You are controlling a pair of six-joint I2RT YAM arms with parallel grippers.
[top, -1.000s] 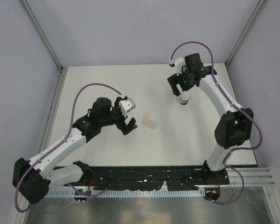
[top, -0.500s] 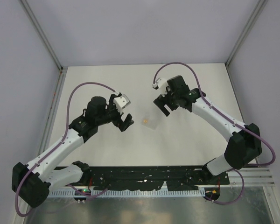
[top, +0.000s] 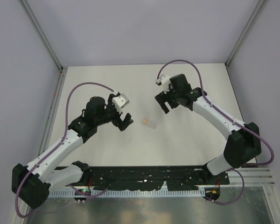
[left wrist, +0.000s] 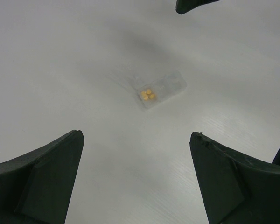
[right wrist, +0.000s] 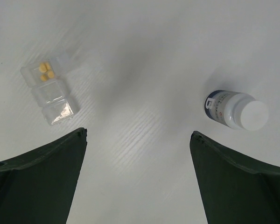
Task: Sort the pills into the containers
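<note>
A clear flat packet (top: 151, 124) lies mid-table, with several tiny orange pills (top: 145, 122) in one end compartment. It also shows in the left wrist view (left wrist: 161, 88) with the pills (left wrist: 147, 94), and in the right wrist view (right wrist: 49, 89) with the pills (right wrist: 46, 71). The white-capped bottle (right wrist: 235, 109) stands to the right of the packet, and the right arm hides it in the top view. My left gripper (top: 126, 123) (left wrist: 136, 134) is open and empty, left of the packet. My right gripper (top: 163, 104) (right wrist: 139, 133) is open and empty, above the table between packet and bottle.
The white table (top: 107, 84) is walled by metal frame posts at the back corners and along the left side (top: 51, 116). A black rail (top: 144, 175) runs along the near edge. A fingertip of the right gripper (left wrist: 196, 4) shows at the top of the left wrist view.
My right gripper has swung left from above the bottle to a spot near the packet, leaving the bottle behind. My left gripper has drawn back slightly to the left.
</note>
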